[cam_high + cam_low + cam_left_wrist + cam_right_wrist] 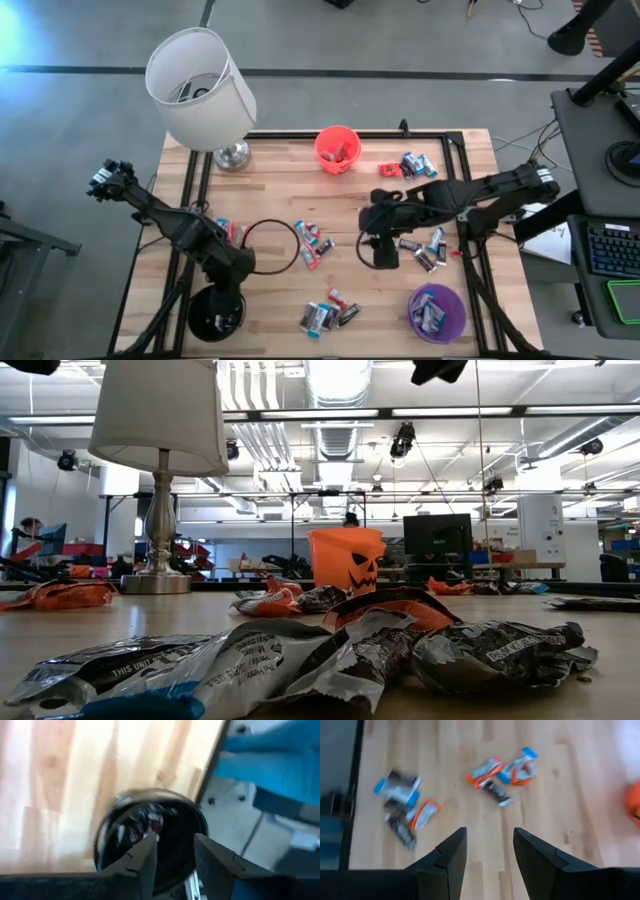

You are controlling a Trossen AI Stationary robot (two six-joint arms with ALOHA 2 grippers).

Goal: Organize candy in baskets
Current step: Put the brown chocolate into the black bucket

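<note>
Three baskets, one lamp

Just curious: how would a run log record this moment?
left gripper: open over round black basket | right gripper: open, empty, above wooden table

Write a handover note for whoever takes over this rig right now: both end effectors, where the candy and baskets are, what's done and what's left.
Left end effector: open, empty, over the round black basket at the table's near left corner; wrapped candies already inside.
Right end effector: open, empty, above bare wood mid-table.
Orange-red jack-o'-lantern basket: far edge, some candy in it. Purple basket: near right, holds several.
Left to sort: loose wrapped candy clusters at centre, near centre, right of the right arm, far right, and beside the left arm.
</note>
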